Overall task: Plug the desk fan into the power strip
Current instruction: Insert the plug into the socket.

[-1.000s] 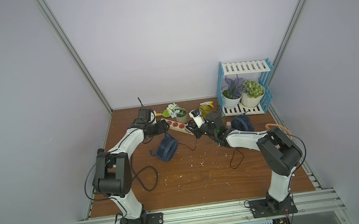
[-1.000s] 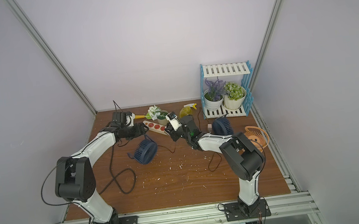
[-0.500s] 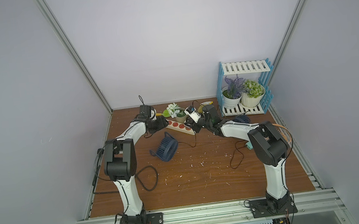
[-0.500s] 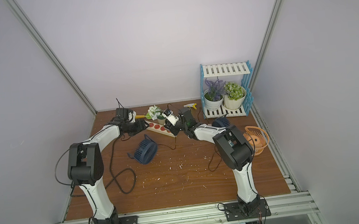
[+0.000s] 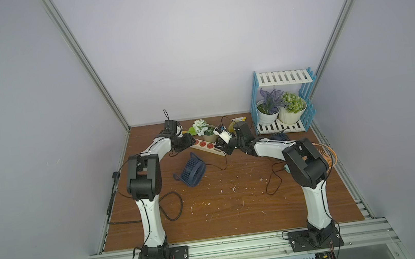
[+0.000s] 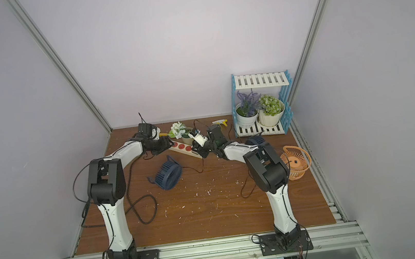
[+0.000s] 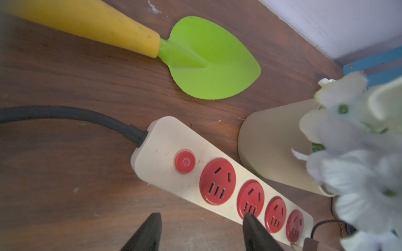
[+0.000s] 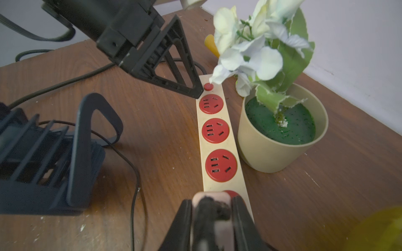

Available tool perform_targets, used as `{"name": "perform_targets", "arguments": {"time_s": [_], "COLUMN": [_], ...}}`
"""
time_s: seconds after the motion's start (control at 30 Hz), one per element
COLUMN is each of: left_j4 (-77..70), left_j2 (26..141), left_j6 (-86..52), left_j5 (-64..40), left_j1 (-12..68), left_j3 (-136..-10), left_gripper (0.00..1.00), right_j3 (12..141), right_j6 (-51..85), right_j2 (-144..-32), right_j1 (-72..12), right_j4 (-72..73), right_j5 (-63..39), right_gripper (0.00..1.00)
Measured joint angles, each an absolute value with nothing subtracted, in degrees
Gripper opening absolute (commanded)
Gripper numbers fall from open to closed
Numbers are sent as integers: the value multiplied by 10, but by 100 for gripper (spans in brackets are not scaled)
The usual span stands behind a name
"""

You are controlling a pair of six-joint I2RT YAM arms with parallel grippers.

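Only right wrist view shows the clamped plug (image 8: 212, 197)

Right of centre in both top views there's a blue-and-white shelf (image 5: 284, 77) holding a lavender plant (image 5: 270, 98) and a green plant (image 5: 292, 102). Orange wire fan (image 6: 292, 157) sits just below it on the worktop (image 5: 224, 208). Green trowel (image 7: 213, 63) lies flat, beige flowerpot (image 8: 261, 152) with white flowers nearby.

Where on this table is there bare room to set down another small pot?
Free: the broad tabletop between the navy fan and the front rail, right of the looping black cable. Crowded: the back, around power strip, flower pot, left pincer, right pincer, shelf.
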State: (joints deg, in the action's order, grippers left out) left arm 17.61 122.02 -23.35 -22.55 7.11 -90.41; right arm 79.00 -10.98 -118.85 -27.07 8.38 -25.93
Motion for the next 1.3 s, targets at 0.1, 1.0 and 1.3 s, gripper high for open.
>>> {"name": "perform_targets", "arguments": {"time_s": [0.1, 1.0, 1.3], "left_j4": [176, 177, 177], "left_j2": [1225, 1247, 1247], "left_j6": [-234, -233, -233], "left_j5": [-227, -229, -230], "left_j1": [71, 71, 71], "left_j3": [-909, -919, -919], "left_gripper": [61, 55, 55], "right_j3": [795, 823, 852], "right_j6": [-111, -127, -134], "right_j2": [-1192, -1206, -1224], "right_j1": [-270, -257, -257], "right_j4": [83, 64, 46], "right_j5": [-262, -286, -287], "right_gripper": [0, 0, 0]}}
